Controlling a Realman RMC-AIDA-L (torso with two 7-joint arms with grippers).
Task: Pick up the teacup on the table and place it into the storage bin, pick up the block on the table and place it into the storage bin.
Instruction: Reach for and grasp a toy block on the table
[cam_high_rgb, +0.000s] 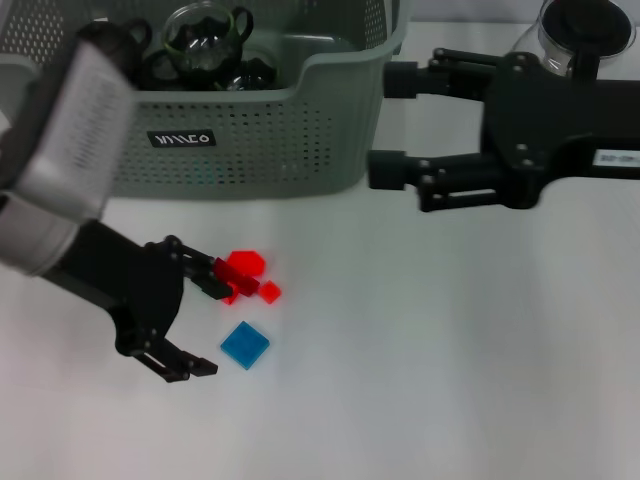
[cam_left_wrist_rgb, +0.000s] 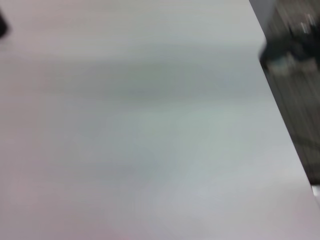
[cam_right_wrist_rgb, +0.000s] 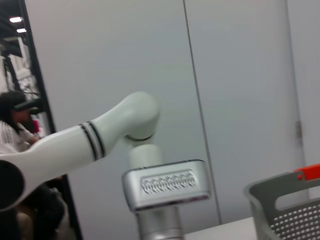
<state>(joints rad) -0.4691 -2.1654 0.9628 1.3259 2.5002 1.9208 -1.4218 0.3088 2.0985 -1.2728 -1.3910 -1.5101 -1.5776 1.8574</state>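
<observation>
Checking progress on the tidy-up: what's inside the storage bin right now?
Inside the storage bin sit dark glass teacups. The left arm and the bin's front wall cover part of the inside, so no exact count.

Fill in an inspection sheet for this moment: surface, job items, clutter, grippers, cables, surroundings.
Surface: white table, no spills seen.
Job's things: storage bin at the back, glass teacups already inside; red blocks and blue block on the table in front of it.
Clutter: glass pot at the back right.
Grippers: left gripper open, low by the blocks, upper finger touching the red ones; right gripper open, empty, beside the bin.
Cables: nothing seen.
Surroundings: grey wall panels, a seated person.
</observation>
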